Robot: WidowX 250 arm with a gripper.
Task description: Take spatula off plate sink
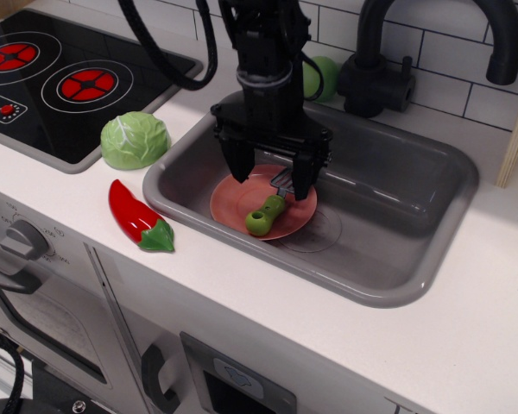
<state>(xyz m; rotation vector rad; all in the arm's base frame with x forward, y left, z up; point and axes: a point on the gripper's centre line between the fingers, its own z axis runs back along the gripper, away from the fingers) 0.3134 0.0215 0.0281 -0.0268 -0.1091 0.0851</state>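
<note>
**Over the plate: gripper open above the spatula**

Inside the sink, at its left end, the plate lies flat on the basin floor. On the plate rests the spatula, lime-green handle pointing toward the front rim and dark slotted head toward the back wall. The gripper stands directly above the head end, jaws spread apart with nothing between them; one fingertip hangs over the plate's left back part, the other at the head's right edge. Whether either fingertip touches the plate or the spatula cannot be told from this view.

Edges and room: the plate's left edge sits close to the sink's left wall, and its front edge near the front wall. To the right of the plate the basin floor is bare grey as far as the right wall. The handle lies within the plate's outline, its end near the front edge.

Obstructions: the right finger covers part of the slotted head. The arm's body hides part of the sink's rear wall. A green ball behind the sink is partly screened by the arm. The faucet is cut off at the top of the frame. On the counter left of the sink sit a cabbage and a red pepper, both clear of the rim
</note>
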